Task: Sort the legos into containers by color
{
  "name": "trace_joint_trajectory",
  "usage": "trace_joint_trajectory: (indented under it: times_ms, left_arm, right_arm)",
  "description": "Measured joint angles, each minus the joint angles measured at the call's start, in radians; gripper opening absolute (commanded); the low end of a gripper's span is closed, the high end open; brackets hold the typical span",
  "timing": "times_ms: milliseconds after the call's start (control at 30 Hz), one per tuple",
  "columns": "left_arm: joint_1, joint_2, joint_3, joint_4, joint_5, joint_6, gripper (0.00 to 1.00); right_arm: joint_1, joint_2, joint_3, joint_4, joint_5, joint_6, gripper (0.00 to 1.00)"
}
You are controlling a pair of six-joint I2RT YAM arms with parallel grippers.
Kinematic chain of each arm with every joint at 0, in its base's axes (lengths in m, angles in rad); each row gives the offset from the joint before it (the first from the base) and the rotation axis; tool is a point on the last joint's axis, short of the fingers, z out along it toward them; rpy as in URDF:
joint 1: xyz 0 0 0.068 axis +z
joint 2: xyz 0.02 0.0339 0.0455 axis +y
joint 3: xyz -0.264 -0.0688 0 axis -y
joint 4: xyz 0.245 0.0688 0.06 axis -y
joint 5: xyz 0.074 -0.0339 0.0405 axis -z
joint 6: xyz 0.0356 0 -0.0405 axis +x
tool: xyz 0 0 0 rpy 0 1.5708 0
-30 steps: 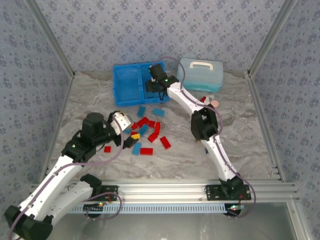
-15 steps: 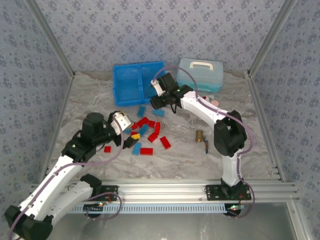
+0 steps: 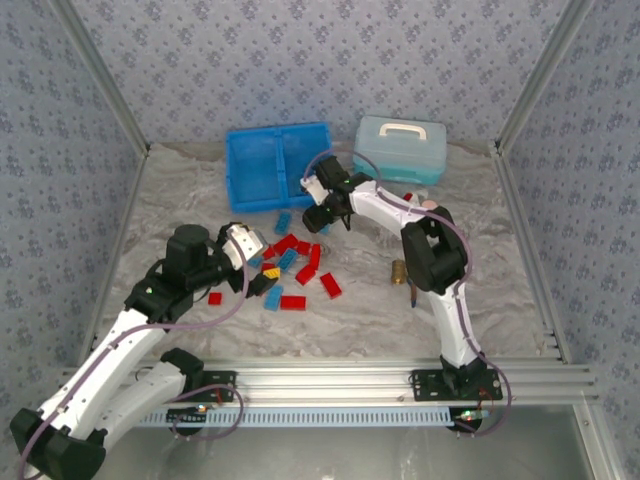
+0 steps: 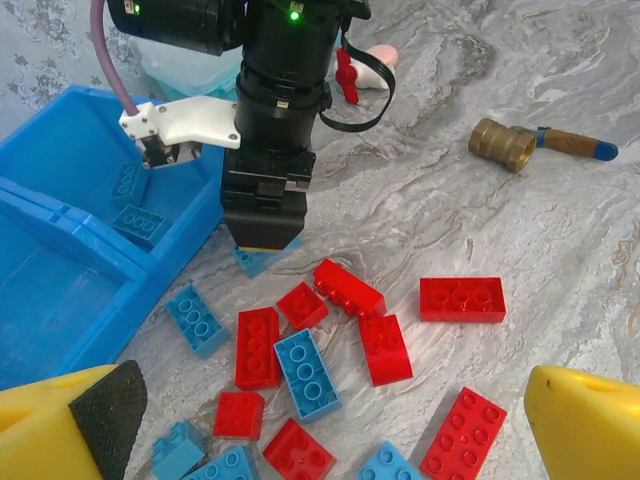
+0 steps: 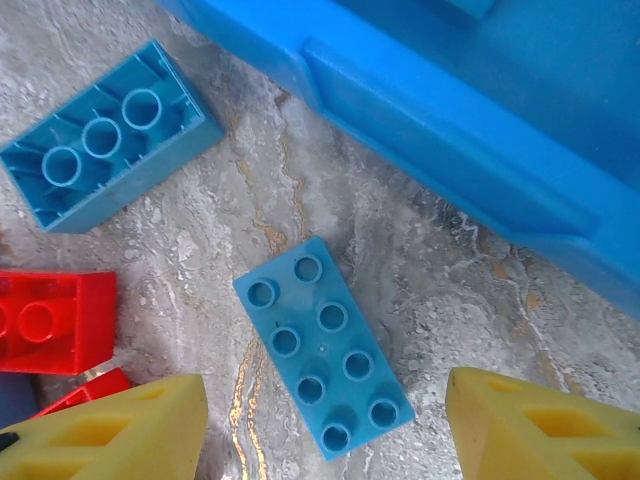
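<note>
- Currently the right gripper point(image 5: 325, 425) is spread, empty, over a light blue brick point(image 5: 322, 360) lying flat beside the tray point(image 5: 450, 150) wall.
- The fingers point(image 5: 110, 430) should be lowered squarely across its width, then closed.
- The left gripper point(image 4: 330, 425) is spread, empty, over the pile point(image 4: 300, 360).

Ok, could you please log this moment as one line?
left gripper open near bricks | right gripper open over light blue brick beside tray
</note>
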Motion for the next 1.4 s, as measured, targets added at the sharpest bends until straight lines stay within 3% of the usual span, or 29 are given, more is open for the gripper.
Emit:
trace_joint_trajectory:
  times_ms: [600,800,1000,1400]
  left_arm:
    - [0.0,0.0,0.0,0.0,0.0,0.0,0.99]
    - [0.0,0.0,0.0,0.0,-0.001,0.0,0.99]
    - [0.0,0.0,0.0,0.0,-0.001,0.0,0.99]
    - [0.0,0.0,0.0,0.001,-0.014,0.0,0.99]
  right_arm:
    - [0.012,0.096,0.059,-0.048,0.02,-0.028,0.59]
    - [0.016,0.105,0.059,-0.059,0.023,-0.035,0.43]
    - [0.021,0.101,0.059,-0.062,0.031,-0.027,0.35]
    - [0.05,-0.148,0.02,0.044,0.07,0.109,0.32]
